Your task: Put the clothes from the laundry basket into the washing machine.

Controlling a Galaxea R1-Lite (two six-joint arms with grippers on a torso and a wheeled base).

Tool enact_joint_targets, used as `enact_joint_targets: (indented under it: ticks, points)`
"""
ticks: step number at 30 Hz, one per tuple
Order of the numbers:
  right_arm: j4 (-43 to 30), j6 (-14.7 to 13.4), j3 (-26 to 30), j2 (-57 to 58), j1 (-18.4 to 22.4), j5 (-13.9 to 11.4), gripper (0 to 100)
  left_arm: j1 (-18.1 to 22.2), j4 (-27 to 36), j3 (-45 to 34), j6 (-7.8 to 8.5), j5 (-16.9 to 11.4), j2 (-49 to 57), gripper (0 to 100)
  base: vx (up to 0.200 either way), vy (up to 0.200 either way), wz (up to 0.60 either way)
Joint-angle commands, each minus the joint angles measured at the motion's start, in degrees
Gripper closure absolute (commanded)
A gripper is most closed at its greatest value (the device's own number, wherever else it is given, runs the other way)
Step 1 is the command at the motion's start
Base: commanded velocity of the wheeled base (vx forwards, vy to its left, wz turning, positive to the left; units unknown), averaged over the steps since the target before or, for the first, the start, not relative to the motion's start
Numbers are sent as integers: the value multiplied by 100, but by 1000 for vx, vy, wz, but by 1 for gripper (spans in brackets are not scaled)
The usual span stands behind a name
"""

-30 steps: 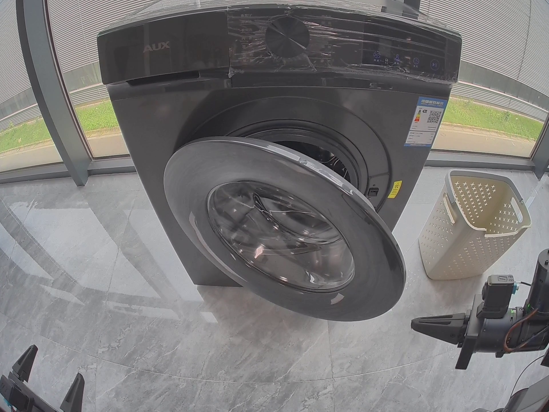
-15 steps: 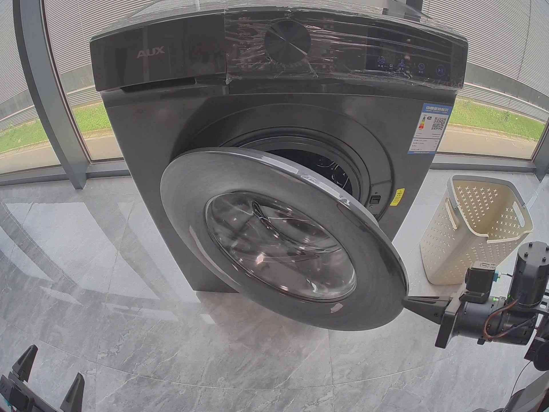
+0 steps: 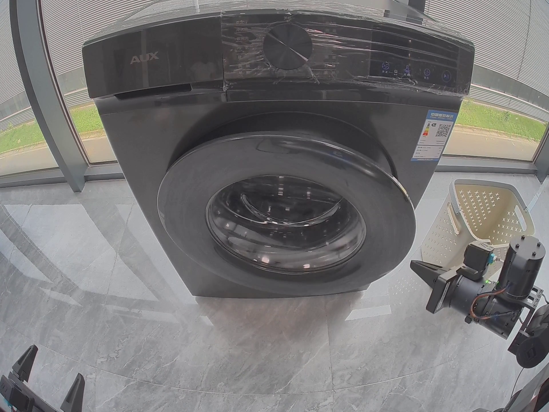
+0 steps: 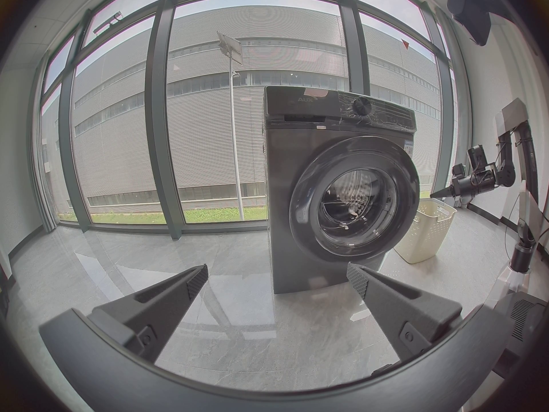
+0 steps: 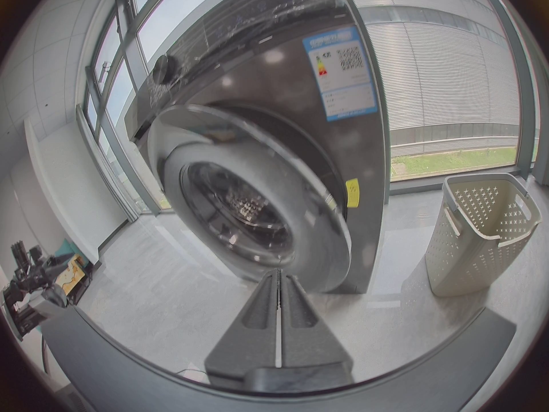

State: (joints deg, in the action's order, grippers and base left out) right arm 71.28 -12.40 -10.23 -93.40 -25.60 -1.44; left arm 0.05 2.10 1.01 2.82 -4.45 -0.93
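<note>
The cream, perforated laundry basket [image 3: 437, 233] stands upright on the floor at 4 o'clock from the washing machine [image 3: 148, 138], just beside its right front corner. Its open top tilts toward the camera, and its holed inner walls show. The dark grey front-loading machine fills the middle of the head view. Its round door [image 3: 286, 218] is still ajar, standing out from the front panel.

The right gripper [image 3: 416, 266] hangs at 4 o'clock from the door, between the door's rim and the basket. Its fingers are pressed together on nothing and point at the rim. I cannot tell whether they touch it. The left gripper [image 3: 50, 373] sits low at 7 o'clock in the head view, well apart from the machine, its fingers spread wide and holding nothing.

A dial [image 3: 287, 46] under plastic film sits on the control panel at 12 o'clock, and a label [image 3: 436, 134] is stuck at 2 o'clock from the door. The floor [image 3: 257, 350] is glossy grey marble, and tall windows [image 3: 68, 41] stand behind.
</note>
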Motion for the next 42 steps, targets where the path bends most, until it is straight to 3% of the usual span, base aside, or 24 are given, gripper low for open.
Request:
enact_joint_targets:
  ticks: [1, 14, 29, 41, 42]
  points:
    - [0, 62, 170, -187, -85, -14, 100, 4, 1, -101, -9, 6, 93, 0, 0, 0, 0]
    - [79, 115, 91, -161, -226, -23, 100, 4, 1, -101, -27, 6, 93, 0, 0, 0, 0]
    - [237, 71, -85, -187, -305, -23, 100, 4, 1, -101, -44, 6, 93, 0, 200, 0, 0]
    - [396, -8, -515, -407, -156, 47, 100, 4, 1, -101, -44, 14, 93, 0, 0, 0, 0]
    - [396, -26, -612, -424, -103, 153, 100, 4, 1, -101, -44, 6, 93, 0, 0, 0, 0]
